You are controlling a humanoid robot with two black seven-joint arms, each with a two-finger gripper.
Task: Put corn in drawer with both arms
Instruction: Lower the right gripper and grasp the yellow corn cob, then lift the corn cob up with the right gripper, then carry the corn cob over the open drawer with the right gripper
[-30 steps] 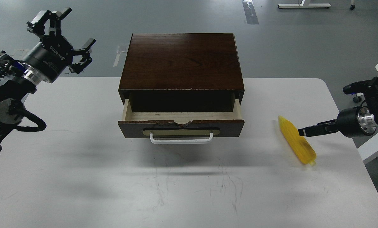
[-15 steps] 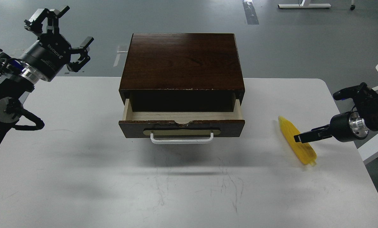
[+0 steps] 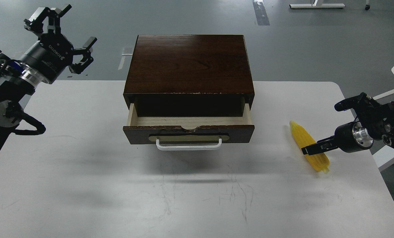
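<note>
From my remote station, the head camera looks down on a white table (image 3: 84,185) where the dark brown wooden box (image 3: 188,62) sits at centre, its drawer (image 3: 188,127) pulled partly out toward me to show a strip of pale wood interior, with the white bar handle (image 3: 189,145) and brass plate on the dark front. The corn (image 3: 310,147), bright yellow and tapered, lies flat on the tabletop well to the right of the drawer, angled with its thin tip away from me and its blunt end nearer the table's front. My right gripper (image 3: 310,149) reaches in from the right edge, low over the table, its dark fingertips lying across the middle of the cob; the fingers read as one slim dark shape from this angle, so I cannot tell whether they are spread, closed, or gripping the corn. My left gripper (image 3: 63,34) is raised beyond the table's far left corner, well apart from box and corn alike, its fingers splayed wide and holding nothing. Behind the table runs grey floor (image 3: 315,43) marked with strips of tape.
</note>
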